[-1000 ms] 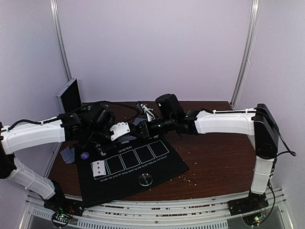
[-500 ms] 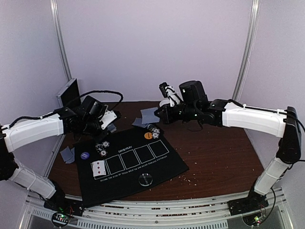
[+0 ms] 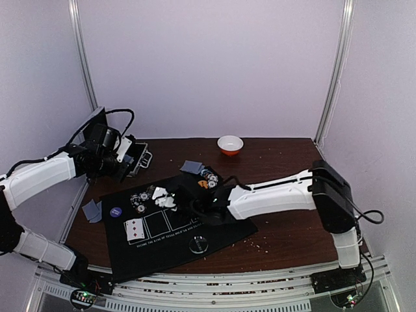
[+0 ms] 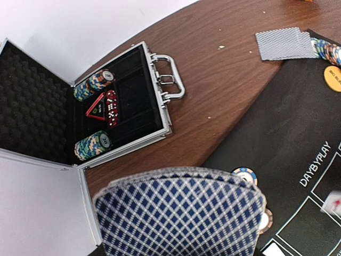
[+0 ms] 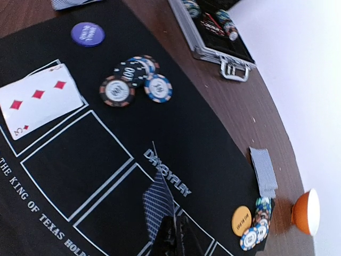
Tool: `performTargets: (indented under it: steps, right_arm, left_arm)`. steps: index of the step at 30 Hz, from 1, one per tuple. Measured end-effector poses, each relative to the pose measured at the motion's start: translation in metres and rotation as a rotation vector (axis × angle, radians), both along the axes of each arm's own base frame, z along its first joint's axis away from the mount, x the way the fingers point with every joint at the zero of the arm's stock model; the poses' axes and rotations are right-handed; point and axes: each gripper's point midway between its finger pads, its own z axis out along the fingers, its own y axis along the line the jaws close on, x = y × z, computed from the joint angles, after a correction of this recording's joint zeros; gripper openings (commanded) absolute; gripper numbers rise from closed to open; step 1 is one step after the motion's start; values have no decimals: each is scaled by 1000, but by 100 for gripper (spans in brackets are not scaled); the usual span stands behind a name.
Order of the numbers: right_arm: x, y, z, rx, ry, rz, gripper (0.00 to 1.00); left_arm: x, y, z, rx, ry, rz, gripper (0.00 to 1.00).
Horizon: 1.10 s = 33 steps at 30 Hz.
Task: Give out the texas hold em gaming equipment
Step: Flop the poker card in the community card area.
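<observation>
Mat: we see a black fabric mat (image 3: 224, 226) printed with a row of five white-outlined boxes. It lies on the dark brown wooden table (image 3: 292, 227), towards the left side.
Face-up card: a white playing card with red diamonds (image 5: 40, 98) lies in the leftmost box.
Right gripper: we find the right gripper (image 5: 173, 234) clenched on a single grey-blue-backed card (image 5: 158, 205), pinched at one end above the middle boxes. We cannot tell whether the card touches the mat.
Left gripper: the left gripper (image 3: 129, 158) hovers at the far left. Its wrist view shows a fanned stack of blue-checked cards (image 4: 181, 213) sitting where its fingers close, clear of the table, so we read it as grasping that stack.
Chips: a few small striped poker chips (image 5: 133, 80) cluster, touching, on the mat's far left part. A separate stack of striped chips (image 5: 258, 226) sits at the mat's far edge.
Discs: a purple round disc (image 5: 88, 33) lies left of the cluster and an orange round disc (image 5: 241, 218) just beside the far stack. A clear round disc (image 3: 198, 245) lies close to the mat's near edge.
Loose cards: one face-down pile (image 4: 282, 42) lies on the table by the mat's far edge, and a second face-down pile (image 3: 91, 209) lies off its left edge.
Case: an open silver metal case (image 4: 133, 101) with black lining sits far left, with chip rolls and red dice inside.
Bowl: a white bowl with an orange base (image 3: 230, 144) stands at the far centre.
</observation>
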Motion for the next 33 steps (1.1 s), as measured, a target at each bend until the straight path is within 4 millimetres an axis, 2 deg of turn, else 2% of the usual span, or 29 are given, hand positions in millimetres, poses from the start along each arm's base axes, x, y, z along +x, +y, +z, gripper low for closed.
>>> performTargets:
  steps: [3, 7, 12, 19, 28, 33]
  right_arm:
    - [-14, 25, -18, -103, -96, 67, 0]
    - [-21, 40, -29, -219, -214, 117, 0]
    - [-35, 47, -46, -337, -292, 170, 0]
    - [-59, 42, -95, -495, -264, 273, 0]
    - [-67, 62, -87, -449, -202, 333, 0]
    - [-71, 62, -94, -460, -175, 358, 0]
  left_arm:
    - [1, 5, 1, -6, -11, 20, 51]
    - [1, 6, -1, -10, -12, 23, 51]
    - [2, 4, 0, -18, -17, 18, 51]
    - [2, 2, 0, -27, -16, 9, 51]
    - [1, 1, -1, -31, -13, 4, 51]
    - [0, 1, -1, -32, -13, 4, 51]
